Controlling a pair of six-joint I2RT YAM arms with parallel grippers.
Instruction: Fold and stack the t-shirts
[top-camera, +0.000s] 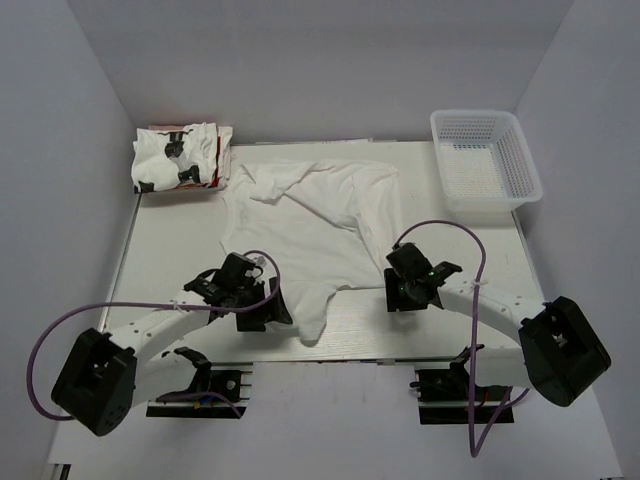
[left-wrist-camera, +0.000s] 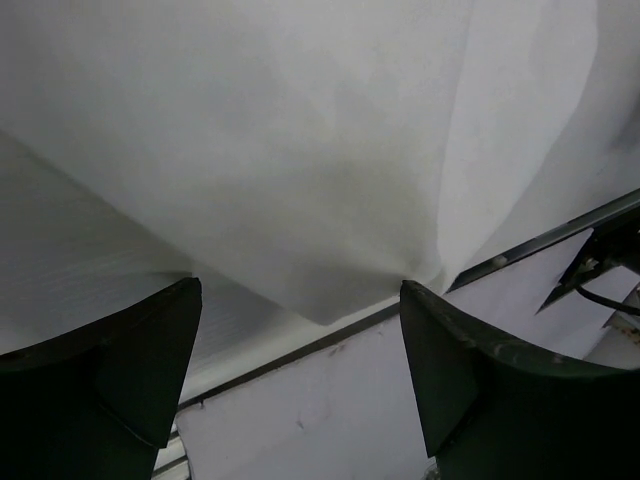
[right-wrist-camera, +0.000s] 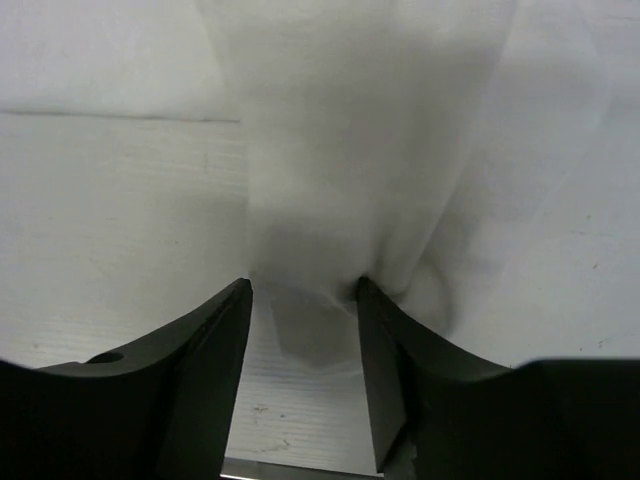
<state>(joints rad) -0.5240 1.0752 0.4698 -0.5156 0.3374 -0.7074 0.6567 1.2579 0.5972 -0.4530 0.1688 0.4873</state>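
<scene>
A white t-shirt (top-camera: 320, 215) lies spread and rumpled in the middle of the table, one flap reaching toward the near edge. My left gripper (top-camera: 268, 306) sits at its near left edge. In the left wrist view its jaws stand wide apart, with the shirt's (left-wrist-camera: 300, 150) hem corner just ahead of the tips of the left gripper (left-wrist-camera: 300, 290). My right gripper (top-camera: 403, 290) is at the shirt's near right edge. Its jaws are narrower but still apart, and a fold of the cloth (right-wrist-camera: 360, 150) lies between the tips of the right gripper (right-wrist-camera: 303, 288). Folded printed t-shirts (top-camera: 180, 158) are stacked at the back left.
A white mesh basket (top-camera: 487, 165) stands at the back right corner. White walls close in the table on three sides. The table's metal front rail (left-wrist-camera: 330, 340) runs just beneath the left gripper. Purple cables loop over both arms.
</scene>
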